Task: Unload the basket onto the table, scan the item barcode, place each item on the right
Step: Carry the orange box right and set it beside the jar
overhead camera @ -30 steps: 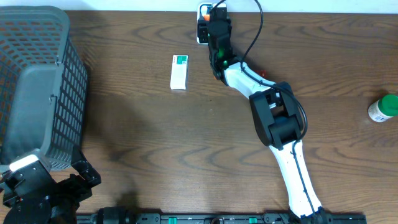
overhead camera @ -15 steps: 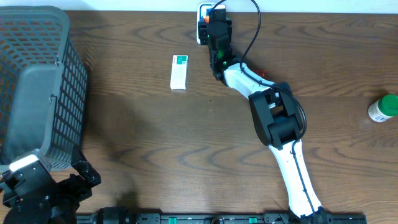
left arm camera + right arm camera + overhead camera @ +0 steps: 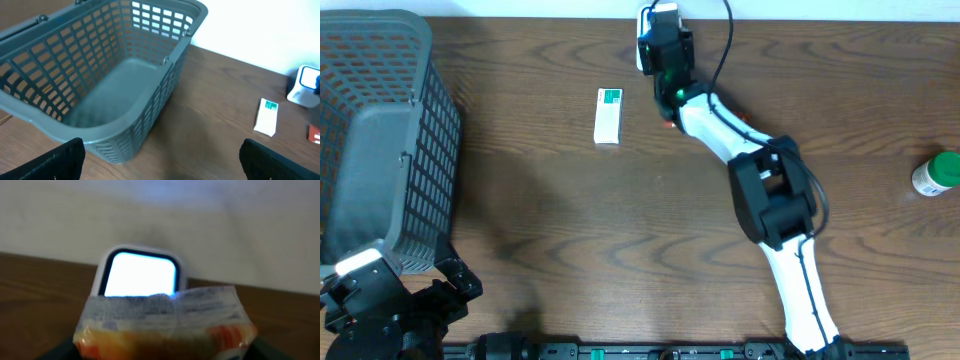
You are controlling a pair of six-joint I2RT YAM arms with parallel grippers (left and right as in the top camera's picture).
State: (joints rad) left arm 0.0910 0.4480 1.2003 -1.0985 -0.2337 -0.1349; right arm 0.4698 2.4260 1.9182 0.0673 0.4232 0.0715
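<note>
My right gripper (image 3: 165, 347) is shut on a crinkly orange and clear snack packet (image 3: 165, 322), the item. Its top seam stands just in front of the white scanner (image 3: 140, 275), whose window glows bright. From above, my right gripper (image 3: 660, 45) sits at the back edge of the table and covers most of the scanner (image 3: 642, 18); the packet is hidden there. My left gripper (image 3: 160, 160) hangs open and empty at the front left (image 3: 448, 290), far from the scanner.
A grey mesh basket (image 3: 380, 130) fills the left side of the table, close to my left gripper (image 3: 100, 85). A white box with a green end (image 3: 608, 116) lies left of the scanner. A green-capped bottle (image 3: 936, 175) stands at the far right.
The right gripper has shifted a little toward the back edge and now covers the scanner from above; the orange of the packet no longer shows there. The left arm has not moved.
</note>
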